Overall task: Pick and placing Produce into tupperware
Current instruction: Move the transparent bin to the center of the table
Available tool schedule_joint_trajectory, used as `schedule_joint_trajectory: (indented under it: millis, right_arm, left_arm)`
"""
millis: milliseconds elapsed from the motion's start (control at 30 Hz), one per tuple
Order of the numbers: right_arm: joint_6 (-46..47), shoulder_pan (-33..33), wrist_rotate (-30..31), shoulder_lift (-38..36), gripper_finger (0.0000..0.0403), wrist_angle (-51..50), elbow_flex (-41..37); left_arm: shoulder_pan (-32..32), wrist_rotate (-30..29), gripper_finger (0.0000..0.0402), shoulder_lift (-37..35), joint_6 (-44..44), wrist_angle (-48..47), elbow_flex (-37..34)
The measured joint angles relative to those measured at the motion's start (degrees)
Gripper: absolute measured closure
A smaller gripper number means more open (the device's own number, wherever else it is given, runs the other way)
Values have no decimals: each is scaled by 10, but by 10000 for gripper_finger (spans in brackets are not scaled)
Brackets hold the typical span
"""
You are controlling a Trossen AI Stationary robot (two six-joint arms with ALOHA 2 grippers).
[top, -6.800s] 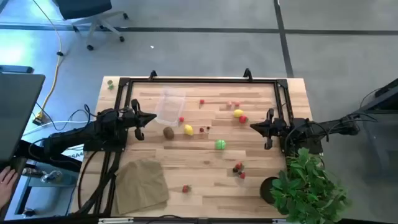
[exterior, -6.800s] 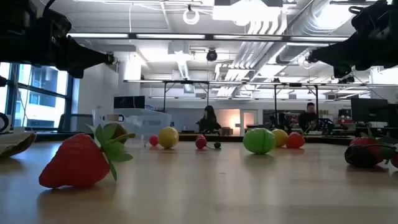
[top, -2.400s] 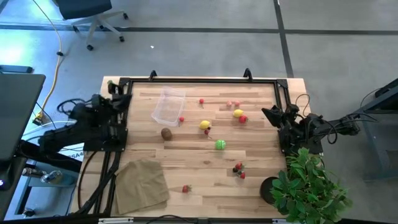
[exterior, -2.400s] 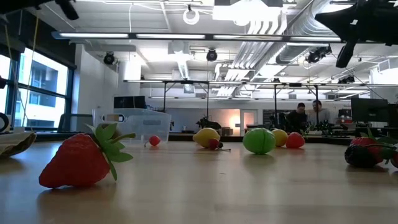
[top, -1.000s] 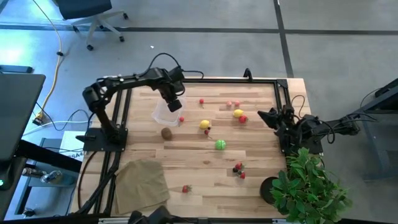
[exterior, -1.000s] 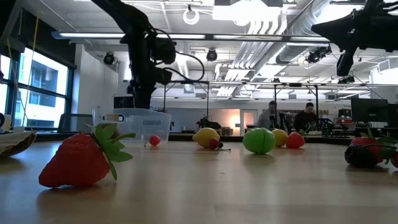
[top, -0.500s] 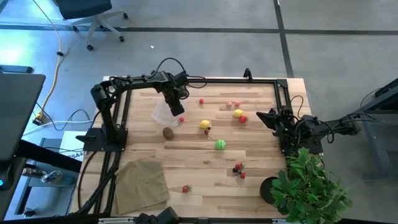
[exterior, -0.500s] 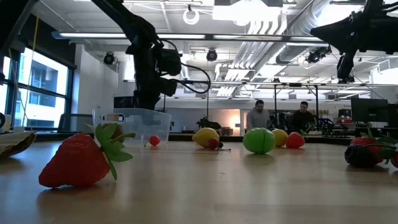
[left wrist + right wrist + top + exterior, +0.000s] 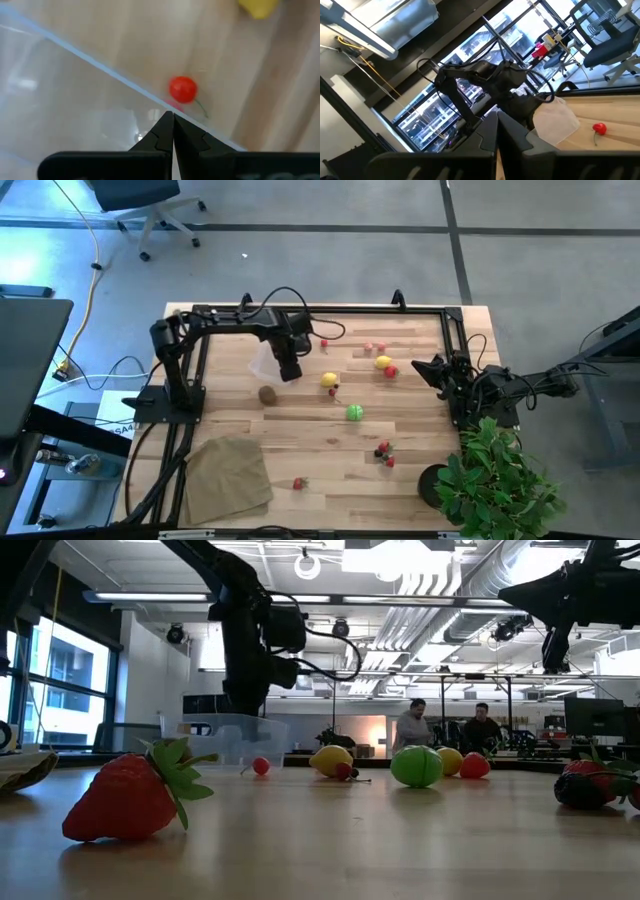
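1. Near edge of table: strawberry (image 9: 128, 800) closest to the low camera; cloth (image 9: 228, 476) at near left; plant (image 9: 495, 480) at near right. None of these bear on the coming move
2. Mid table, loose produce: green ball (image 9: 355, 413), kiwi (image 9: 268, 393), lemon (image 9: 329, 380); a second lemon (image 9: 383, 362) farther right
3. Left gripper (image 9: 172, 131): fingers pressed together, nothing between them. It hangs over the right rim of the tub (image 9: 262, 360), tips pointing down at that edge
4. Key relation: a small red berry (image 9: 183, 89) lies on the wood just outside the tub wall, just beyond the closed tips in the left wrist view. In the low view the same berry (image 9: 261, 766) sits in front of the tub's right end
5. Judgement: berry is the nearest piece to this gripper; fingers must part before any pick. Being round, it has no long axis, so approach angle matters little; the tub wall right beside it is the crowding risk
6. Kiwi is next nearest, nearer the camera side of the tub; lemon lies to the gripper's right
7. Right gripper (image 9: 417, 365): fingers together, empty, raised at the right edge of the table, well apart from the tub. Left arm is plainly nearer
8. Far: people in the room behind, clear of the table
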Motion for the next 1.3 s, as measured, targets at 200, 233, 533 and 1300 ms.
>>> schedule_joint_trajectory:
  millis: [200, 233, 533, 1300]
  right_arm:
    - [1, 0, -9, 0, 402, 0, 0]
    - [1, 0, -12, 0, 402, 0, 0]
    - [1, 0, -23, 0, 402, 0, 0]
    - [1, 0, -35, 0, 402, -2, 0]
  left_arm:
    - [-45, 44, 401, 0, -18, -9, 0]
    - [-54, 54, 401, 0, -25, -10, 0]
    - [-129, 97, 401, 0, -86, -7, 0]
    - [-240, 93, 401, -1, -234, 146, 0]
